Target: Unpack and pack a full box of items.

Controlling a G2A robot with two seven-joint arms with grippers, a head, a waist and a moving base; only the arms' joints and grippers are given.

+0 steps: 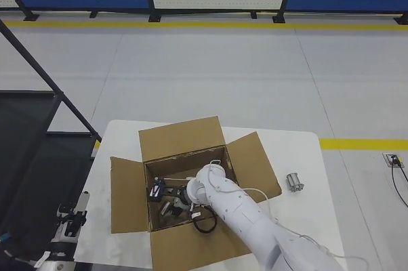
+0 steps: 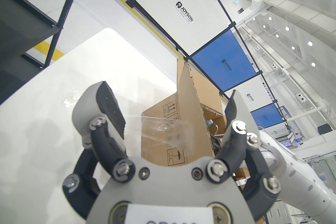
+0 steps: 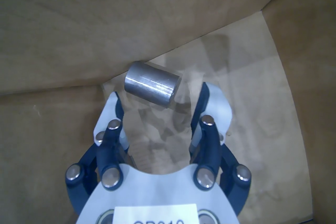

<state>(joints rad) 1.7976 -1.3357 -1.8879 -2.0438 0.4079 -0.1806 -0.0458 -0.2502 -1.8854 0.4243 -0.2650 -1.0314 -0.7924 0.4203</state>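
L tool (image 2: 169,93) spread wide, empty, parked left of box (image 1: 180,139). Box flaps open on tabletop (image 1: 299,149). R tool (image 3: 160,91) down inside box, released, metal cylinder (image 3: 152,87) just ahead by wall, prob next grab. Small metal part (image 1: 295,181) already out, right of box.

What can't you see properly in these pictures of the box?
- Top view: the right arm covers much inside the box; the dark items beside it are too small to name.
- Top view: the small metal part on the table is too tiny to identify.
- Left wrist view: a raised flap hides the contents.
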